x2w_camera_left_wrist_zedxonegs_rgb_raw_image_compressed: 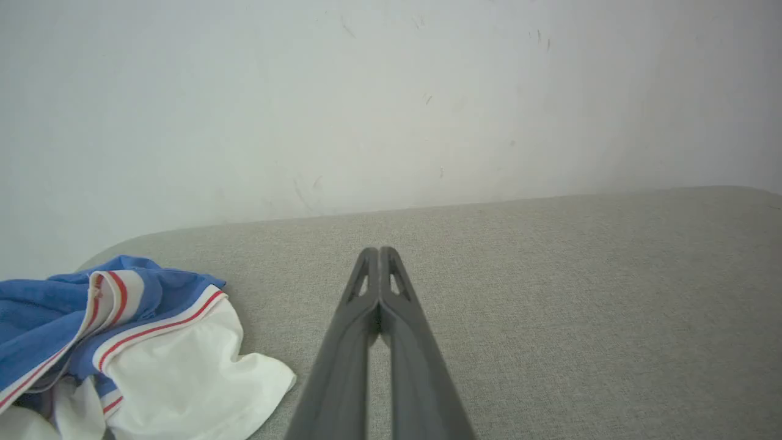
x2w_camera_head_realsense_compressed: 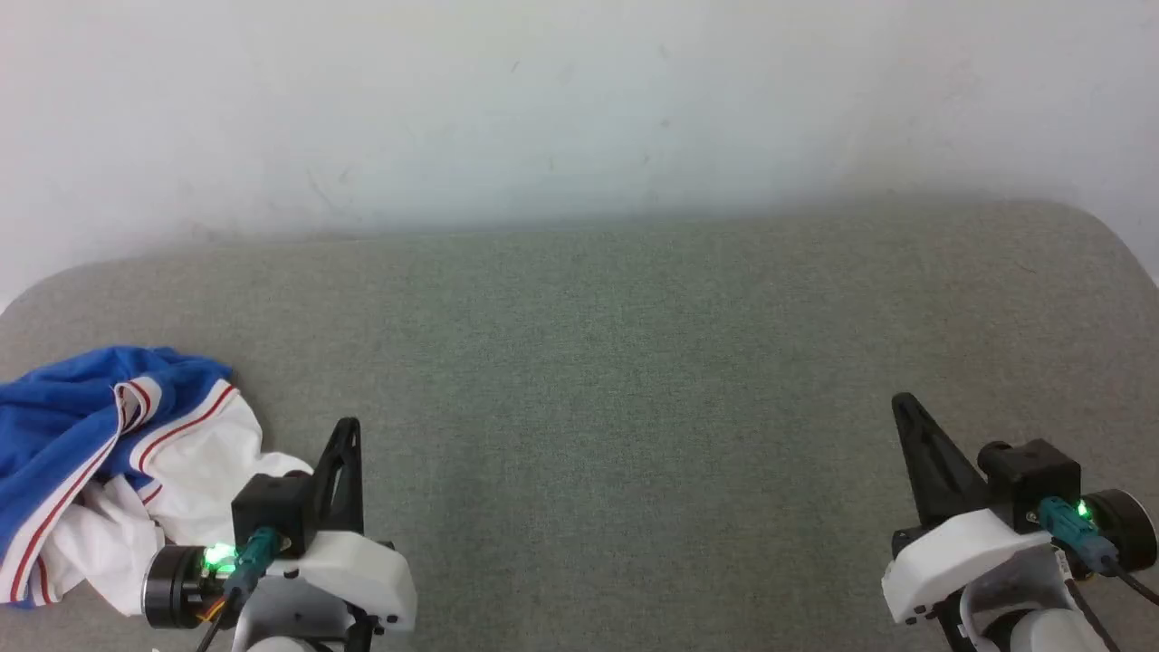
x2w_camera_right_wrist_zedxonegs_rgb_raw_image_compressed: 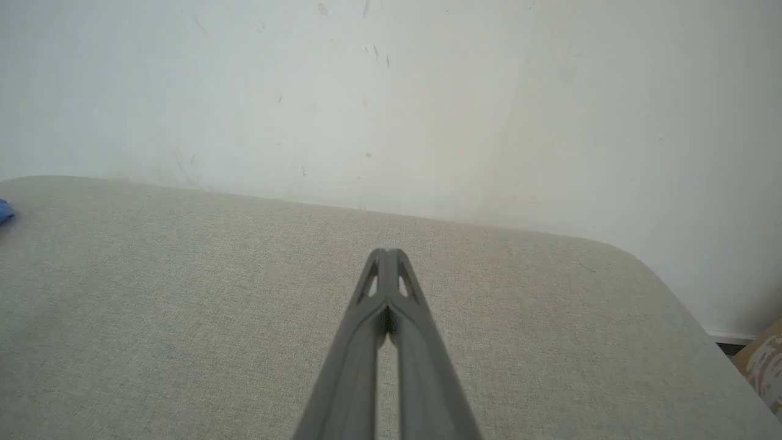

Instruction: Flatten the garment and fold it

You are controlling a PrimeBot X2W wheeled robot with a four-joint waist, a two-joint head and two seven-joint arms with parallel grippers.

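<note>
- Head view: the garment (x2w_camera_head_realsense_compressed: 100, 453) lies crumpled at the left edge of the grey padded surface (x2w_camera_head_realsense_compressed: 589, 362), just beside our left gripper (x2w_camera_head_realsense_compressed: 348, 430). Our right gripper (x2w_camera_head_realsense_compressed: 905, 407) sits well apart. Both are closed and empty.
- Left wrist view: our fingers meet at the tips, holding nothing. The white sleeve end (x2w_camera_left_wrist_zedxonegs_rgb_raw_image_compressed: 183, 373) lies nearest. We should open, then pinch one edge layer rather than the bunch.
- Right wrist view: jaws pressed together and empty, with a blue sliver of garment (x2w_camera_right_wrist_zedxonegs_rgb_raw_image_compressed: 5, 211) at the left edge. This arm should cross over to help spread.
</note>
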